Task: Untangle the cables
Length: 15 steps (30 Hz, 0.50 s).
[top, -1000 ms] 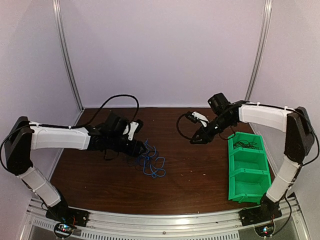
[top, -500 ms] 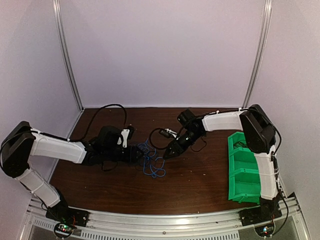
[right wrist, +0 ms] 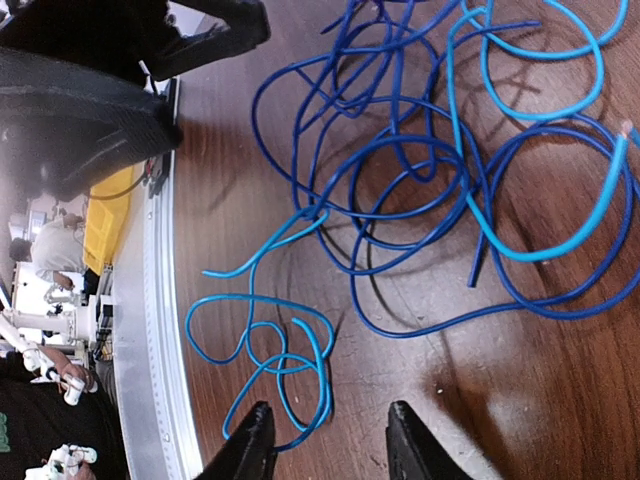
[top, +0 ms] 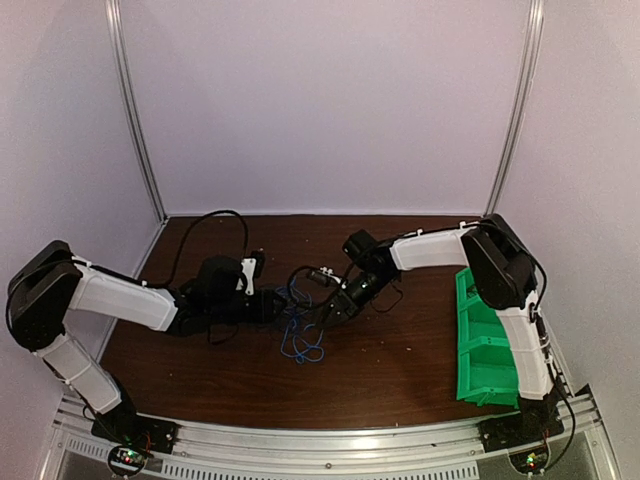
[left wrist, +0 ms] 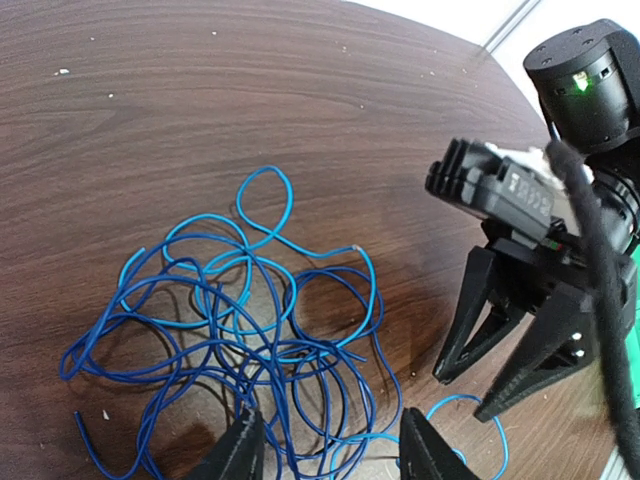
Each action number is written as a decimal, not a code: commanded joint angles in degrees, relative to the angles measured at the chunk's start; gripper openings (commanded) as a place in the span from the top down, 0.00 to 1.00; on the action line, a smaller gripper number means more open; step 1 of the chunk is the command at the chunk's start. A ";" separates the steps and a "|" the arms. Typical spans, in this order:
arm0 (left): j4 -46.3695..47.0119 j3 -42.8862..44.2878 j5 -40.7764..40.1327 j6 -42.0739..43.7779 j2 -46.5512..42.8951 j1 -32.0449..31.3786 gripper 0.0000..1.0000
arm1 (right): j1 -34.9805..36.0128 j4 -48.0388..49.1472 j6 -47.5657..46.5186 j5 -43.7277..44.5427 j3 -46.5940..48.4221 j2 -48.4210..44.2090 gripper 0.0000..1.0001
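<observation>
The cables (top: 300, 332) are a loose tangle of thin blue wires, dark and light blue, lying on the brown table between my two grippers. In the left wrist view the tangle (left wrist: 240, 330) spreads in front of my left gripper (left wrist: 335, 452), which is open with wires lying between its fingertips. My right gripper (right wrist: 330, 440) is open just above the table, with a small light-blue loop (right wrist: 270, 340) at its left fingertip and the main tangle (right wrist: 440, 170) beyond. From above, the left gripper (top: 276, 307) and right gripper (top: 333, 313) face each other across the tangle. No black wire clearly shows.
A green bin (top: 497, 345) with three compartments stands at the right of the table. The left arm's thick black cable (top: 205, 225) loops up behind it. The right gripper's open fingers (left wrist: 520, 350) show at the right of the left wrist view.
My right arm has swung left from near the green bin and down to the right side of the tangle. My left gripper has lowered slightly at the tangle's left side.
</observation>
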 commanded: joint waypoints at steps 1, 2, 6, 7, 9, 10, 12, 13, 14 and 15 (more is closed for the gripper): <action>2.25 0.12 -1.58 0.48 0.19 0.40 0.53 | 0.51 -3.21 -1.29 -3.53 1.50 -0.04 0.58; 1.98 0.05 -1.93 0.63 0.06 0.39 0.53 | 0.79 -3.01 -1.40 -2.36 0.83 -0.28 0.57; 0.82 0.11 -2.67 1.10 -0.61 0.39 0.53 | 1.52 -3.09 -1.54 -1.43 -0.05 0.18 0.56; 0.66 0.12 -2.74 1.11 -0.73 0.39 0.53 | 1.62 -3.33 -1.53 -2.30 0.04 0.54 0.56; 0.70 0.05 -2.78 0.94 -0.92 0.39 0.53 | 1.96 -3.55 -1.70 -4.79 0.20 1.12 0.56; 0.71 0.04 -2.80 0.85 -0.97 0.41 0.53 | 2.09 -3.59 -1.85 -6.13 0.35 1.32 0.57; 1.04 -0.17 -2.86 0.42 -1.05 0.39 0.53 | 2.34 -3.61 -1.76 -8.31 0.92 2.03 0.59; 1.26 -0.34 -2.92 0.28 -1.06 0.39 0.53 | 2.46 -3.78 -1.46 -8.96 1.51 2.45 0.60; 1.38 -0.40 -2.95 0.11 -1.10 0.39 0.54 | 2.66 -4.14 -1.48 -8.78 2.27 2.83 0.64; 1.33 -0.40 -3.02 0.06 -1.15 0.39 0.54 | 2.85 -4.19 -1.52 -8.46 2.82 3.17 0.68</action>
